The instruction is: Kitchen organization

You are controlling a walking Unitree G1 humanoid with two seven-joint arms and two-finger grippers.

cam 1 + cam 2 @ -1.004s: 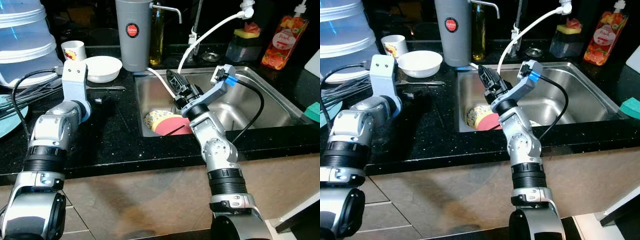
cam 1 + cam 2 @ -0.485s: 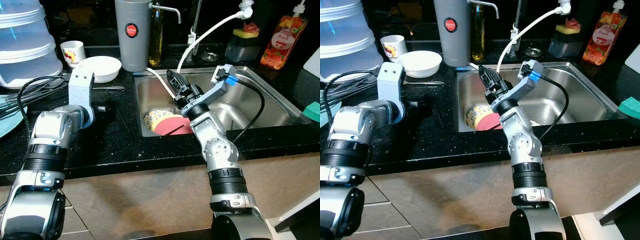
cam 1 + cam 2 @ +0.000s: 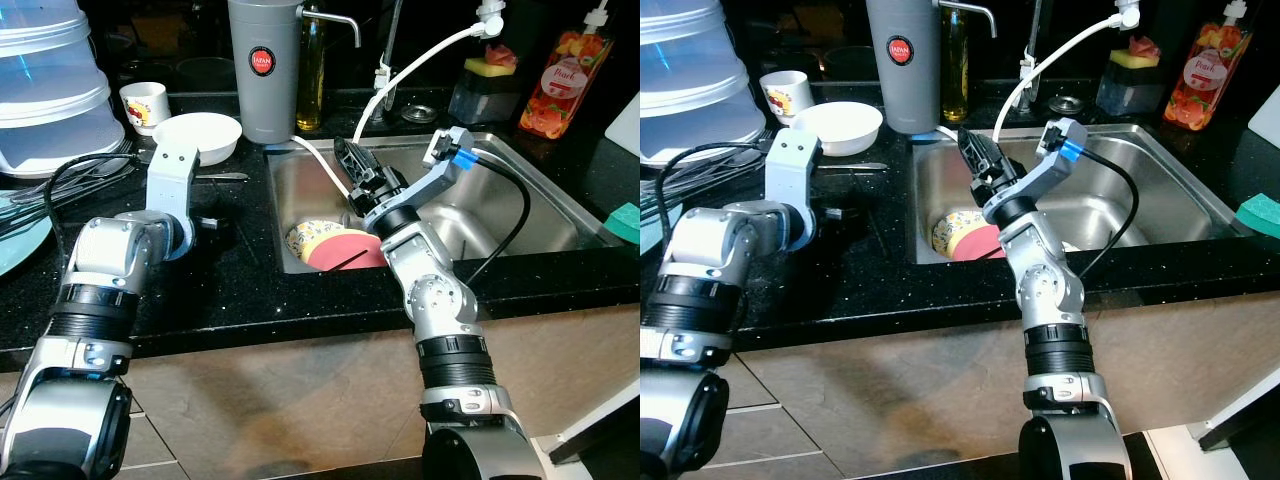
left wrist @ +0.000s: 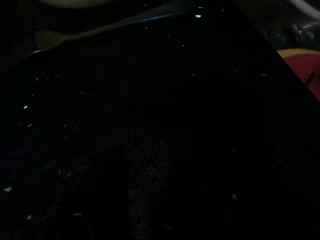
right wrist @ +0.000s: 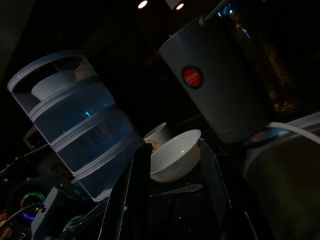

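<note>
Black speckled stone forms the table, with a steel sink let into it on the robot's right. From the left eye, a tall grey canister with a red round label stands at the back beside a bottle of oil; a white bowl and a small printed cup sit to its left, and a stack of clear tubs rises at the far left. A spoon lies just in front of the bowl. Inside the sink, at its near left corner, lies a red plate touching a yellow patterned dish. An orange soap bottle and a sponge holder stand behind the basin, and a white hose arcs down from the tap.

The right eye gives the same scene. The left claw rests low on the table between bowl and sink; whether its fingers are apart I cannot tell. The right claw is raised over the sink's left edge, above the plates, pointing toward the back.

The left wrist view is very dark: speckled stone, the faint spoon, and a red plate edge.

The right wrist view shows the right claw's two black fingers parted with nothing between them, framing the bowl, with the canister and tubs beyond.
</note>
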